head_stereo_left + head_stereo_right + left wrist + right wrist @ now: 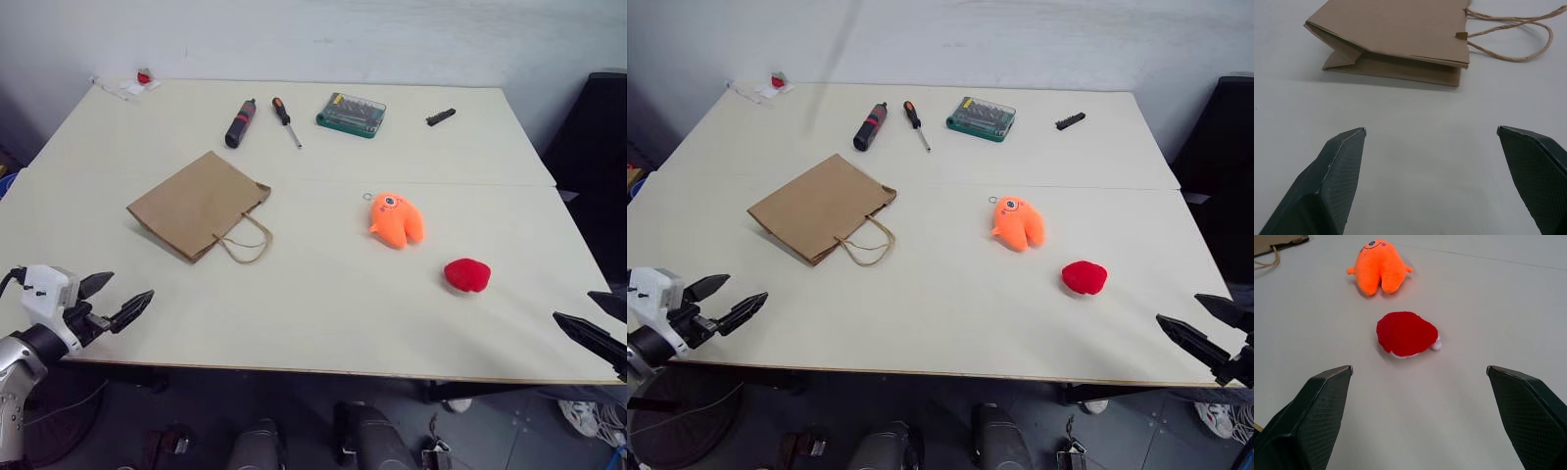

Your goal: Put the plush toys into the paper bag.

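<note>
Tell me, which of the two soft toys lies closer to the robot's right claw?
The small red toy. It lies just ahead of the open right gripper, while the orange one-eyed toy sits farther back on the table, toward the paper bag.

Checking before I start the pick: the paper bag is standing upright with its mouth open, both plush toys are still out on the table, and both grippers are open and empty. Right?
Not quite. The paper bag lies flat on its side on the table, as the left eye view shows. The rest holds: the orange toy and the red toy are out on the table, and the left gripper and right gripper are open and empty.
</note>
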`<state>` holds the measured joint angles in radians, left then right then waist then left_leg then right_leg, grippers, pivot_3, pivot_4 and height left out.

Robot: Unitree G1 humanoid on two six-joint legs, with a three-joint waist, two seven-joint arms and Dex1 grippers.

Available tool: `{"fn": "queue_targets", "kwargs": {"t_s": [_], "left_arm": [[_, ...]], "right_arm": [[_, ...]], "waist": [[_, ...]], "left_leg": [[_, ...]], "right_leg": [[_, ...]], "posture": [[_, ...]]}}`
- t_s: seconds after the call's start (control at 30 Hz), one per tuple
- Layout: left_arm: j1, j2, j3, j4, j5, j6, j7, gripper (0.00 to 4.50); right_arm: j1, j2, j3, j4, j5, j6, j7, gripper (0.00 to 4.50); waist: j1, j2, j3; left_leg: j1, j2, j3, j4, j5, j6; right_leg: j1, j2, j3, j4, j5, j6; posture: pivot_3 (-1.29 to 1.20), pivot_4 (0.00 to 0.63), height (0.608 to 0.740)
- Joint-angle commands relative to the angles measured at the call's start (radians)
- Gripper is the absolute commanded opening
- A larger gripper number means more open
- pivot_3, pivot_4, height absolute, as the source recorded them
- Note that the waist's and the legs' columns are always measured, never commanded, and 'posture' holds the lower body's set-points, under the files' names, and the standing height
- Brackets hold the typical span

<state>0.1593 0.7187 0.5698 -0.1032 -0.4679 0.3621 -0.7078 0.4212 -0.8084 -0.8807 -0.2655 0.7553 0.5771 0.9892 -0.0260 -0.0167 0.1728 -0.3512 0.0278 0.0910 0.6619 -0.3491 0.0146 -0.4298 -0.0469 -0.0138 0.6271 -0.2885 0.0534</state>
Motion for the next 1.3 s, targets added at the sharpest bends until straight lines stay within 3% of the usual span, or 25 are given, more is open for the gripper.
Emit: {"fn": "queue_targets", "kwargs": {"t_s": [0.03, 0.63, 0.83, 0.97, 1.13, 1.3], "left_arm": [[-0.016, 0.01, 0.012, -0.016, -0.005, -0.005, 0.004, 4.5], [-0.071, 0.025, -0.013, -0.036, -0.009, 0.041, -0.001, 4.5], [-0.174, 0.071, -0.143, -0.116, 0.02, 0.064, -0.026, 4.5], [-0.284, 0.104, -0.244, -0.11, 0.051, 0.082, -0.032, 4.5], [-0.501, 0.113, -0.482, 0.023, 0.251, -0.007, -0.032, 4.5], [-0.653, 0.027, -0.595, 0.215, 0.375, -0.159, 0.003, 4.5]], "right_arm": [[0.001, -0.006, -0.018, -0.026, 0.0, -0.009, -0.007, 4.47], [-0.001, 0.009, -0.023, -0.091, 0.017, 0.011, -0.06, 4.47], [-0.07, -0.03, 0.014, -0.257, 0.128, 0.087, -0.105, 4.47], [-0.16, -0.042, 0.125, -0.381, 0.218, 0.146, -0.185, 4.47], [-0.348, -0.042, 0.43, -0.492, 0.155, 0.154, -0.296, 4.47], [-0.499, 0.013, 0.607, -0.481, 0.115, 0.149, -0.378, 4.47]], "waist": [[0.0, 0.0, 0.0], [0.0, 0.0, 0.0], [0.0, 0.0, 0.0], [-0.003, 0.0, 0.0], [0.0, 0.0, 0.0], [0.002, -0.001, 0.0]], "left_leg": [[0.0, 0.0, 0.0, 0.0, 0.0, 0.0], [0.0, 0.0, 0.0, 0.0, 0.0, 0.0], [0.0, 0.0, 0.0, 0.0, 0.001, -0.001], [0.0, 0.0, 0.0, 0.0, 0.001, -0.002], [0.0, -0.001, 0.0, 0.002, 0.002, -0.002], [-0.002, -0.001, 0.001, 0.003, 0.004, -0.005]], "right_leg": [[0.0, 0.0, 0.0, 0.0, 0.0, 0.0], [0.0, 0.0, 0.0, 0.0, 0.0, 0.0], [0.0, 0.0, 0.0, 0.001, 0.0, 0.001], [0.0, 0.001, 0.0, 0.001, 0.0, 0.001], [0.0, 0.001, -0.001, 0.002, 0.001, 0.001], [-0.001, 0.002, -0.001, 0.001, 0.001, 0.002]], "posture": [[0.0, 0.15, 0.74], [0.0, 0.15, 0.74], [0.0, 0.15, 0.74], [0.0, 0.15, 0.74], [0.0, 0.15, 0.74], [0.0, 0.15, 0.74]]}}
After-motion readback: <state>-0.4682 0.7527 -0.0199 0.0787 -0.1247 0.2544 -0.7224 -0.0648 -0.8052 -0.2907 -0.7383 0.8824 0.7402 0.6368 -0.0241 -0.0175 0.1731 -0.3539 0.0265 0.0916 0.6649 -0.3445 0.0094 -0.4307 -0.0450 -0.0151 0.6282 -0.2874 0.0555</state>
